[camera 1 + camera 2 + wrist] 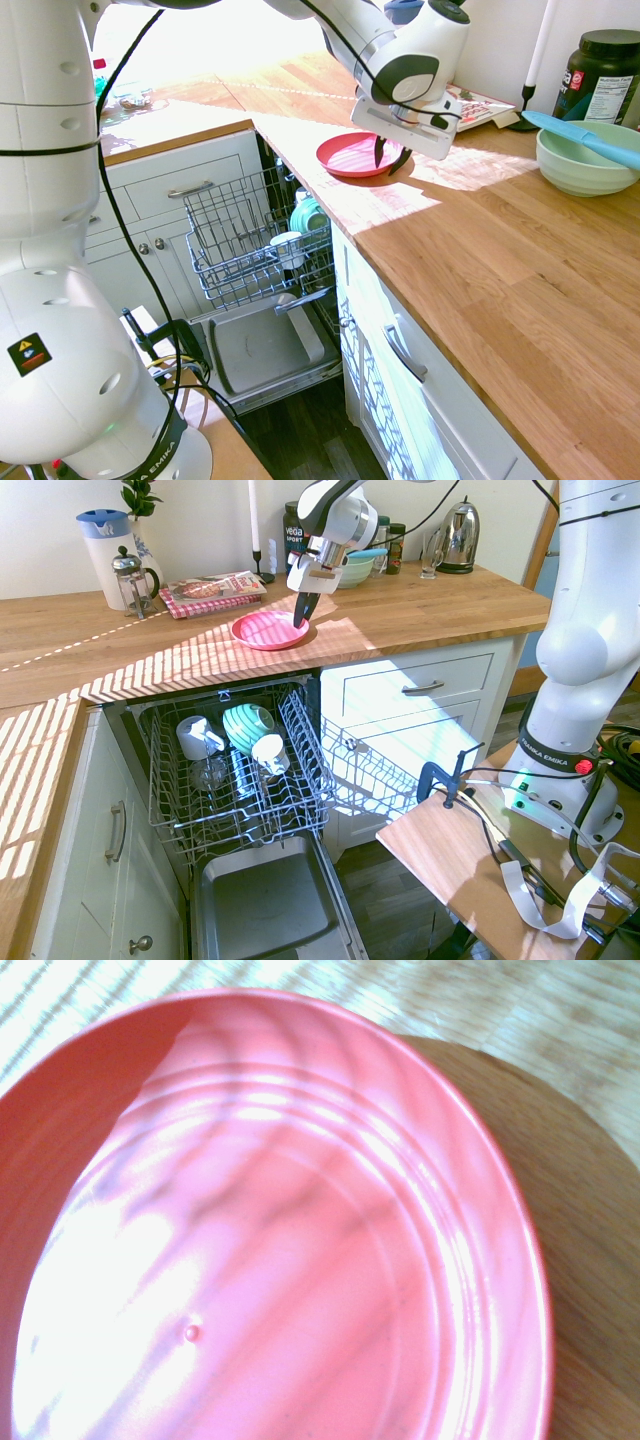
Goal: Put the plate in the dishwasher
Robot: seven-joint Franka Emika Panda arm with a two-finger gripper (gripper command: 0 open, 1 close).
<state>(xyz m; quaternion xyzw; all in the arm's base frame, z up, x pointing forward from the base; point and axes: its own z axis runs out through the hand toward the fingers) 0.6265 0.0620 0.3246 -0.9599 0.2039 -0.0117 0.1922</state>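
Plate: your pink-red plate (pixel 350 153) lies flat on the wooden bench (pixel 500 270), near the front edge, directly above the open dishwasher (pixel 250 780).
Gripper: your gripper (pixel 392 157) points steeply down at the plate's right rim. One dark finger stands over the plate's inside and the other just outside the rim, so the fingers straddle the edge with a gap between them; from these views you cannot tell whether they press on the rim.
Wrist view: the plate (pixel 280 1250) fills nearly the whole picture, its ringed bottom striped with sun and shadow, with bare bench wood (pixel 590 1190) showing beyond the rim.
Dishwasher: the door (pixel 265 905) is folded down and the grey wire rack (pixel 235 770) is pulled out under the bench edge.
Rack contents: you can see a pale green cup (pixel 247 725), two white cups (pixel 195 737) and a glass in the rack.
Bench, other things: a pale green bowl (pixel 585 160) with a blue utensil (pixel 585 138) across it stands well apart from the plate, toward the back edge. A magazine (pixel 210 588) lies near the back edge, and a cafetière (pixel 130 580) stands beside it.
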